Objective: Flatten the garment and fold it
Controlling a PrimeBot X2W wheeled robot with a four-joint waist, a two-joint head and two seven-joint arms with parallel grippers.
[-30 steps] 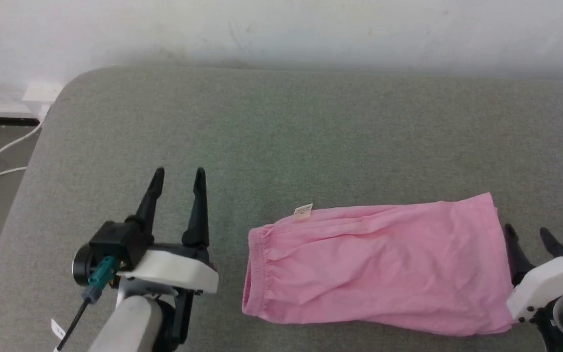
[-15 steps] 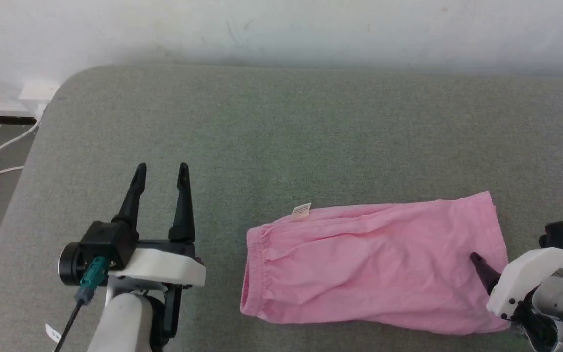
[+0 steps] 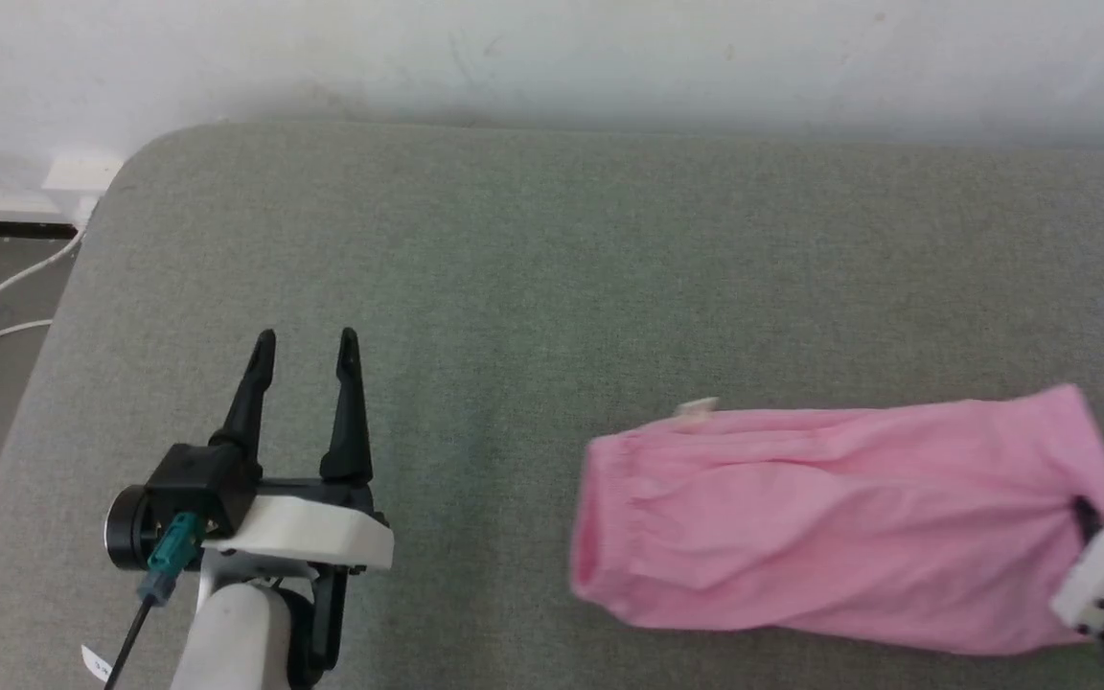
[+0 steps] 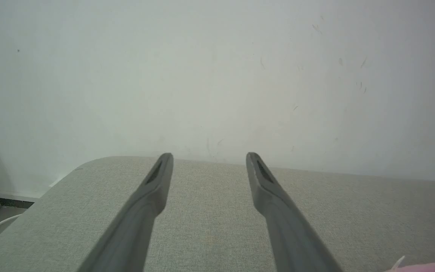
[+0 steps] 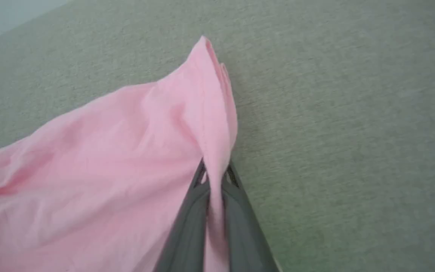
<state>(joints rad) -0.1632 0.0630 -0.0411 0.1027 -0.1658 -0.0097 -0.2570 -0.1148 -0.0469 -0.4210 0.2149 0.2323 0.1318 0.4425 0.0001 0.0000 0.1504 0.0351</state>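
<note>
Pink thin cloth, the garment (image 3: 839,537) is lying lengthwise on the right part of the grey worktop (image 3: 514,268), its waistband (image 3: 592,522) facing the middle and creases running along it. The right gripper (image 5: 215,174) is pinching the hem end, fingers (image 5: 240,226) clamped on a raised ridge of cloth, probably to pull it taut. The left gripper (image 3: 307,335) is hovering well apart over bare worktop, fingers spread and holding nothing, likely waiting for the waistband end

My left tool (image 3: 307,337) spread wide, empty, over tabletop (image 3: 552,268) near left edge. Pink garment (image 3: 839,517) lies toward near-right corner, waistband leftward; my right tool (image 3: 1085,510) pinching its right end.
</note>
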